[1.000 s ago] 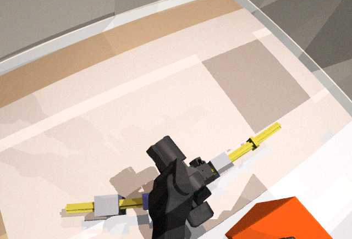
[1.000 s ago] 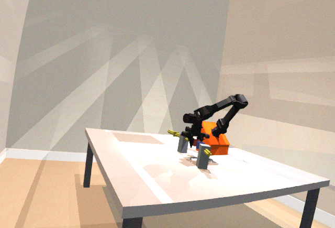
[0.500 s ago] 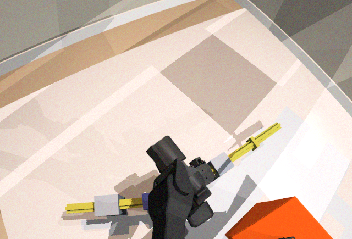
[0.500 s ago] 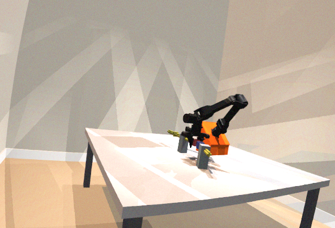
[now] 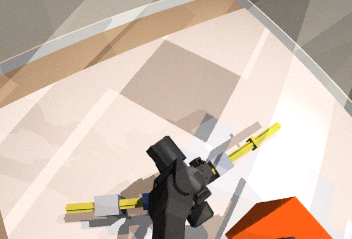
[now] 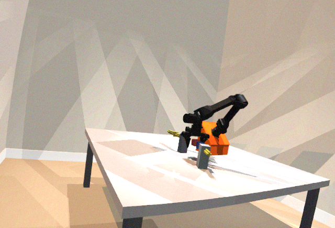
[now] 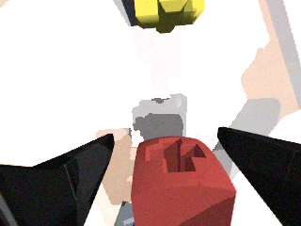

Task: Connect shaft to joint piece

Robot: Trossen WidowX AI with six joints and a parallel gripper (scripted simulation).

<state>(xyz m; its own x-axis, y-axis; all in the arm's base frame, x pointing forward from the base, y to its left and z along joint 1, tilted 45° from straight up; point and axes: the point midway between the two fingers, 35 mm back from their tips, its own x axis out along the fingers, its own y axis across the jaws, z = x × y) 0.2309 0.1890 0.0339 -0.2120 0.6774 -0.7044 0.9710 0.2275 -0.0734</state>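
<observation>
The red joint piece (image 7: 181, 198) (image 6: 194, 142) shows its opening towards the second shaft's yellow end. My gripper (image 7: 165, 135) is open, with one finger on each side of the joint piece and visible gaps between. The first yellow shaft (image 5: 79, 207) (image 6: 207, 152) passes through its block (image 5: 106, 205) (image 6: 202, 158); a blue part (image 5: 145, 198) (image 6: 199, 144) is near its inner end. The second yellow shaft (image 5: 268, 134) (image 6: 172, 132) (image 7: 146, 13) has a black collar and runs through the other block (image 5: 223, 161) (image 6: 182, 146). Its end is apart from the joint piece. My arm hides the joint in the top view.
An orange housing (image 5: 287, 219) (image 6: 219, 149) stands beside the arm (image 5: 170, 207) (image 6: 216, 106) on the table (image 6: 162, 187). The two blocks stand on either side of the gripper. Patches of light and shadow cross the table top.
</observation>
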